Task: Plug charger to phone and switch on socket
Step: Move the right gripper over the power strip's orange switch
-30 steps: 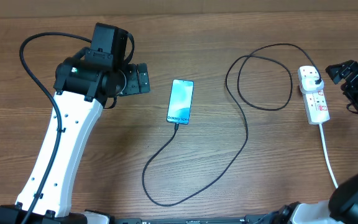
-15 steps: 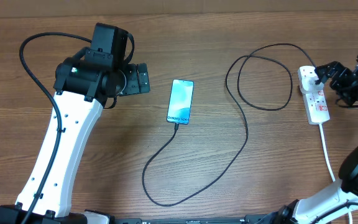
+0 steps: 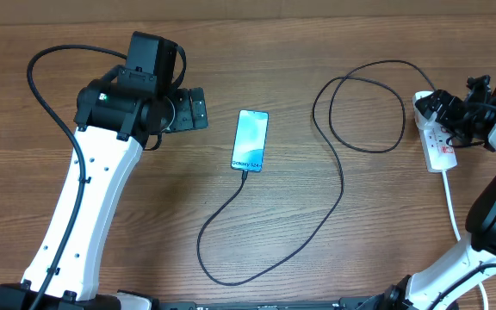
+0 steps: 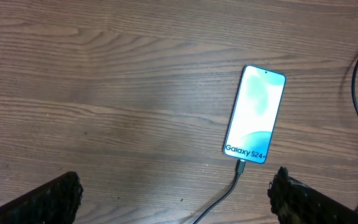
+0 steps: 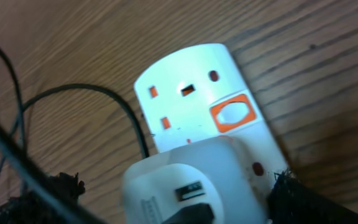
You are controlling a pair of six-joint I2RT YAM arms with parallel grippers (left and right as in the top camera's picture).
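Socket (image 5: 191, 93) lies beneath the wide-open, empty right gripper (image 5: 174, 190); left gripper (image 4: 174, 186) equally wide, empty.

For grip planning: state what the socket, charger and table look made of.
Socket: smooth white plastic, probably; moulded slots, soft sheen.
Charger: thin black cable, likely matte rubbery sheath; it curls loosely.
Table: wood or wood-look laminate; brown grain lines.

Overhead: right gripper (image 3: 443, 112) is covering far end of socket (image 3: 443, 153) near right edge of worktop; you are not seeing plug or switch beneath.

Right wrist view: lower edge is cutting off white block (image 5: 185, 180) on socket; blurred black cable (image 5: 17, 155) is crossing corner.

Left wrist view: charger (image 4: 234, 182) is running off lower edge; left gripper (image 4: 176, 199) is showing only fingertips (image 4: 48, 199).
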